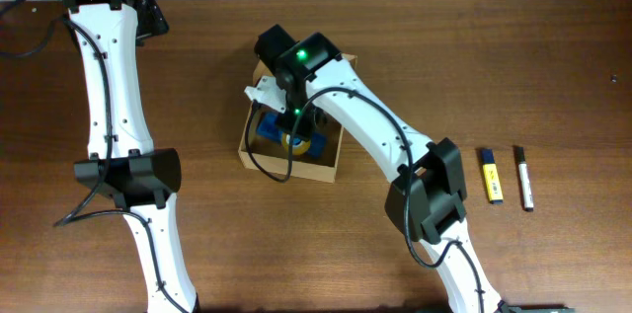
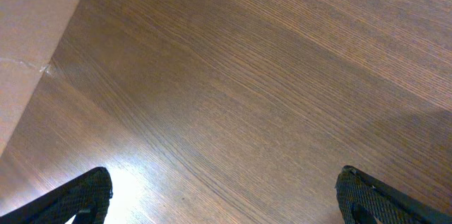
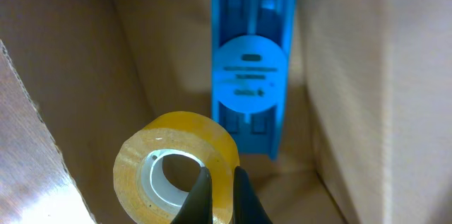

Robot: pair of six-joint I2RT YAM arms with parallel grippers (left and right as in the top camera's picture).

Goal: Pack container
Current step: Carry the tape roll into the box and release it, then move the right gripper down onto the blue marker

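Note:
The container is an open brown cardboard box at the table's middle. Inside it a flat blue plastic case lies across the floor. My right gripper reaches down into the box, shut on a roll of yellowish tape, one finger inside the white core and one outside the wall. From above, the right gripper hides most of the box's inside; a bit of tape roll shows. My left gripper hangs open over bare wood, nothing between its fingertips, far from the box.
A yellow and blue highlighter and a black and white marker lie side by side at the right of the table. A light brown cardboard sheet shows at the left edge of the left wrist view.

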